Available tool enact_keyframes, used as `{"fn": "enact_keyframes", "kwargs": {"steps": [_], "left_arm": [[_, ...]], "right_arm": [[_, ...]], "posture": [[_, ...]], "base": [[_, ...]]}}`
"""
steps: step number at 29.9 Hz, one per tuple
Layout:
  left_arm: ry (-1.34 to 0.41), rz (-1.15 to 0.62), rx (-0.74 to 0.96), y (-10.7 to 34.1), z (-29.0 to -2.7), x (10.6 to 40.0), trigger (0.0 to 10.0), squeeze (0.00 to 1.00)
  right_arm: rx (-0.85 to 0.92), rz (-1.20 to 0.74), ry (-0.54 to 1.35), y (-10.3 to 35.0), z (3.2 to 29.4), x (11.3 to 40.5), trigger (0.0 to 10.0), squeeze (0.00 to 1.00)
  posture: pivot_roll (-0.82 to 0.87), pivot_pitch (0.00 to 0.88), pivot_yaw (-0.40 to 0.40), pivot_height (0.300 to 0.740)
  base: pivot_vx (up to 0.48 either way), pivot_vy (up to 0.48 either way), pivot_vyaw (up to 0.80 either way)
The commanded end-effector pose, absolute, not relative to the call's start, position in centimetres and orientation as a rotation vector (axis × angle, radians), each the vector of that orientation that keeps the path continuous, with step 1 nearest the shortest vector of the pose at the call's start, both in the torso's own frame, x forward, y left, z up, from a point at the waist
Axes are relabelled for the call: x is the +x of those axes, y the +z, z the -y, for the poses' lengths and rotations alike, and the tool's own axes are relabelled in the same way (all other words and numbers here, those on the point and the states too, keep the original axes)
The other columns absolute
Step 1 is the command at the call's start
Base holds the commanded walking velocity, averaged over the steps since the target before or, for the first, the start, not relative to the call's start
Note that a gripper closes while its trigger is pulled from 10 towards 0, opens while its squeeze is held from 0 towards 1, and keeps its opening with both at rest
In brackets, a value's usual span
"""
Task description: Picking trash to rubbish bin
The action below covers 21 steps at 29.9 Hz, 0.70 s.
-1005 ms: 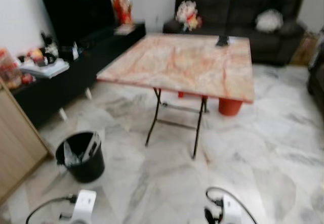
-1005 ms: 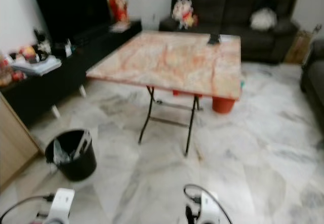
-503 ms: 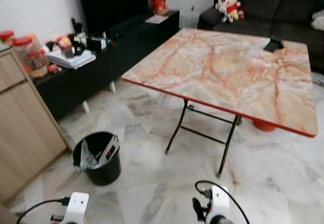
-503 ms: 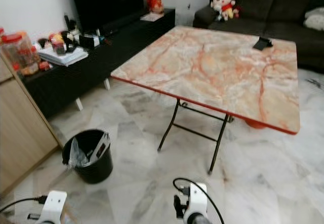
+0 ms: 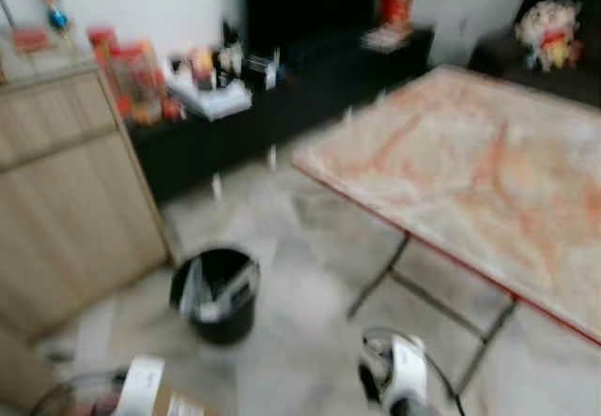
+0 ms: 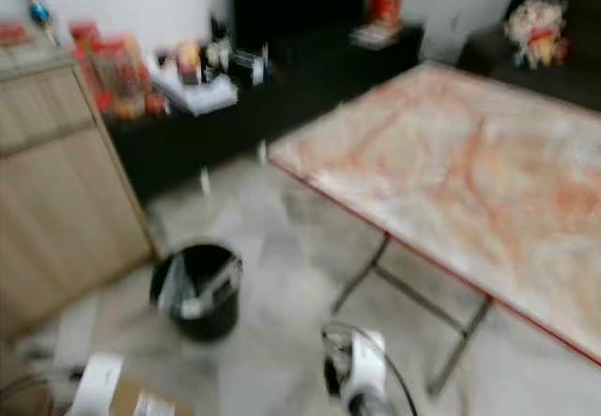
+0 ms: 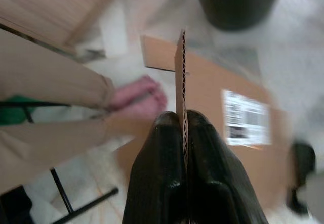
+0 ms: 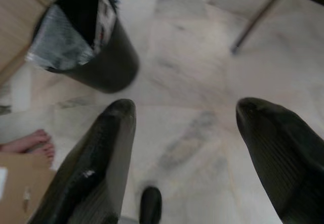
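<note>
A black rubbish bin (image 5: pixel 216 294) stands on the marble floor, low and left of centre, with a clear bag and some trash inside; the same bin (image 8: pixel 83 39) shows in the right wrist view. My left gripper (image 7: pixel 182 128) is shut on the edge of a flat brown cardboard piece (image 7: pixel 243 113) with a white label; its corner (image 5: pixel 174 405) peeks in beside the left wrist (image 5: pixel 139 388). My right gripper (image 8: pixel 182 133) is open above the floor, nothing between its fingers, with the bin a short way ahead. The right wrist (image 5: pixel 399 378) sits low centre.
A folding marble-top table (image 5: pixel 488 172) fills the right side. A wooden cabinet (image 5: pixel 66 191) stands at the left, a black TV console (image 5: pixel 310 87) with clutter behind. A person's bare foot (image 7: pixel 136 97) and trouser leg are close to the cardboard.
The camera has swung left: the bin and table have shifted right in view and the wooden cabinet has come in. The picture is more blurred. The cardboard corner now shows by the left wrist.
</note>
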<state>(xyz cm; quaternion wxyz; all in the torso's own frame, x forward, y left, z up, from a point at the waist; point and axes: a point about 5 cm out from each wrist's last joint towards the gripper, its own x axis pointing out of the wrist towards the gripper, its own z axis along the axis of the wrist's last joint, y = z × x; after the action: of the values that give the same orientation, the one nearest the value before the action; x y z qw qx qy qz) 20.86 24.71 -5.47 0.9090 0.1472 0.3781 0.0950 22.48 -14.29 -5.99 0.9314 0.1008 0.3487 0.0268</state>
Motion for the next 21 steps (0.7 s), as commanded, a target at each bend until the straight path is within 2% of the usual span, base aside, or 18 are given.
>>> {"fn": "enact_keyframes", "kwargs": {"steps": [1,9,19,21], "left_arm": [[0.188,-0.775,0.302,-5.55,-24.22,20.94,10.0,0.0],[0.19,-0.772,0.301,-5.57,-24.19,20.91,10.0,0.0],[0.192,-0.773,0.301,-5.59,-24.21,20.86,10.0,0.0],[0.191,-0.769,0.303,-5.51,-24.24,20.97,10.0,0.0]], "right_arm": [[0.194,-0.736,0.028,-6.44,15.28,21.72,10.0,0.0],[0.181,-0.734,0.034,-6.39,15.33,21.79,10.0,0.0],[0.165,-0.738,0.046,-6.42,15.27,21.76,10.0,0.0],[0.193,-0.734,0.024,-6.42,15.4,21.74,10.0,0.0]], "posture": [[0.15,0.0,0.006,0.74],[0.15,0.0,0.002,0.74],[0.15,0.0,0.005,0.74],[0.15,0.0,0.005,0.74]], "base": [[0.48,0.0,0.43],[0.48,0.0,0.11],[0.48,0.0,0.8],[0.48,0.0,0.0]]}}
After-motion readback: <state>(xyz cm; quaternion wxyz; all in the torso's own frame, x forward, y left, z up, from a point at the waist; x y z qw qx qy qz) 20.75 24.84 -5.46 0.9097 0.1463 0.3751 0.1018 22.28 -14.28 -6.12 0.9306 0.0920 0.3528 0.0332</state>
